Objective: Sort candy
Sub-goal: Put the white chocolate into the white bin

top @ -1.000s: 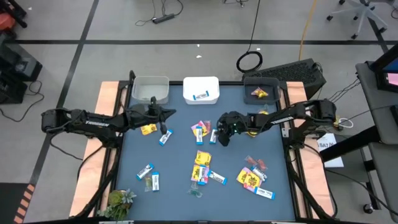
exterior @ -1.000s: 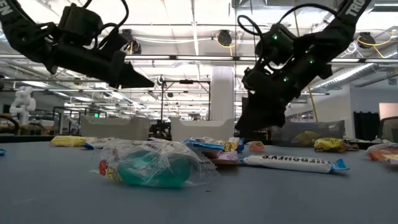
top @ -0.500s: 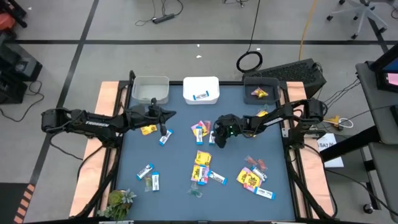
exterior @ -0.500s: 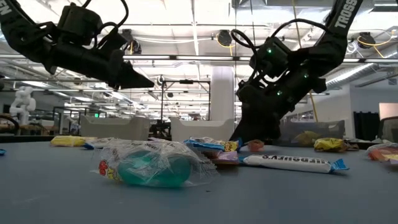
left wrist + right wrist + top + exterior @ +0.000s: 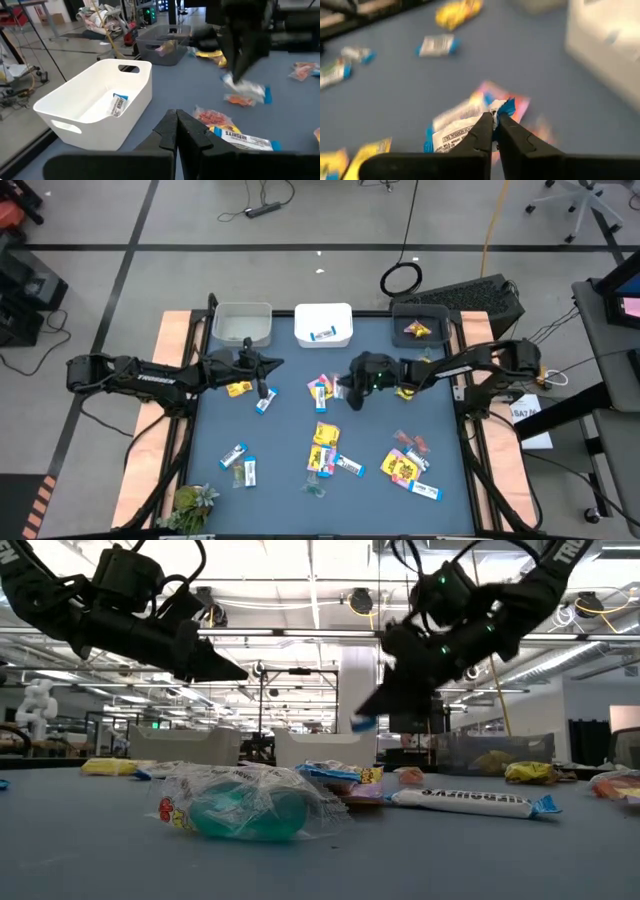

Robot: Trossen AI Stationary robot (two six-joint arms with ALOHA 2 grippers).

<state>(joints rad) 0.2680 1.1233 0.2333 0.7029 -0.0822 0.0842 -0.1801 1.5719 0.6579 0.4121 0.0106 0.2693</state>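
Right gripper (image 5: 494, 119) clamped on only the corner of a blue-and-white bar wrapper (image 5: 457, 129) hanging below; likely to slip mid-carry; left gripper (image 5: 176, 121) pressed together, idle.

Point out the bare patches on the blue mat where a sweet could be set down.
Free: the strip in front of the grey bin, and the near right corner past the blue bar. Crowded: the mat's middle, around the yellow packet.

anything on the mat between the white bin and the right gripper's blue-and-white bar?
Bare blue mat, per the high view: nothing lies between the white plastic bin and the blue-and-white wrapped bar pinched in the right gripper.
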